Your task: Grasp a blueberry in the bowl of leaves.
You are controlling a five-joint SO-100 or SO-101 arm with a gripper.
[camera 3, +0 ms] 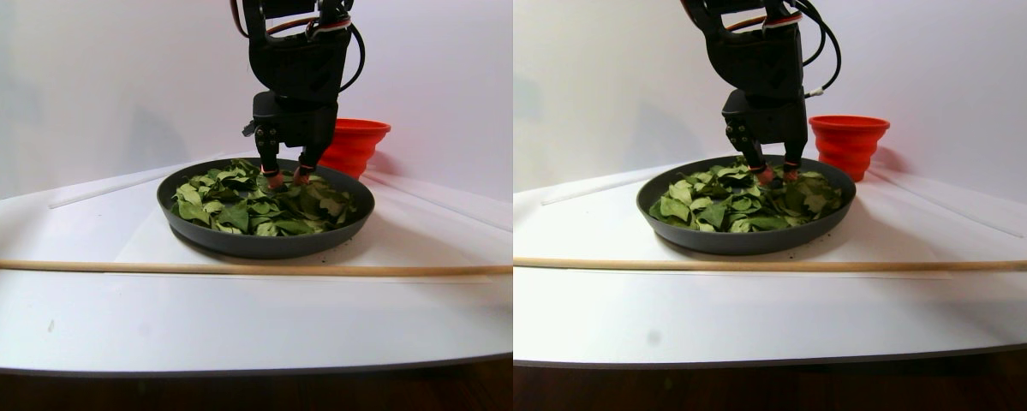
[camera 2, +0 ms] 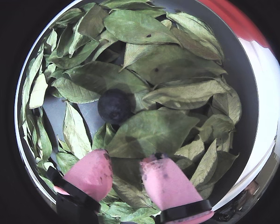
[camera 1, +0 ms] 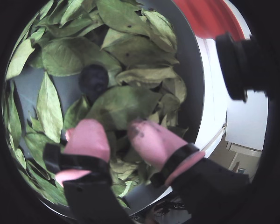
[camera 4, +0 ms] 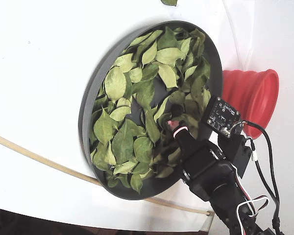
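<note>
The dark grey bowl (camera 1: 196,70) holds many loose green leaves (camera 1: 65,56). A dark round blueberry (camera 1: 93,80) lies among them on a bare patch of the bowl floor; it also shows in the other wrist view (camera 2: 114,106). My gripper (camera 1: 116,133) is open, its two pink fingertips (camera 2: 91,172) down at the leaves and empty. The berry sits ahead of the tips, not between them, with a large leaf (camera 2: 149,133) partly between. In the stereo pair view the gripper (camera 3: 286,178) stands over the far side of the bowl (camera 3: 265,244). The berry is visible in the fixed view.
A red ribbed cup (camera 3: 355,145) stands just behind the bowl, close to the arm; it also shows in the fixed view (camera 4: 250,98). A thin wooden stick (camera 3: 239,268) lies across the white table in front of the bowl.
</note>
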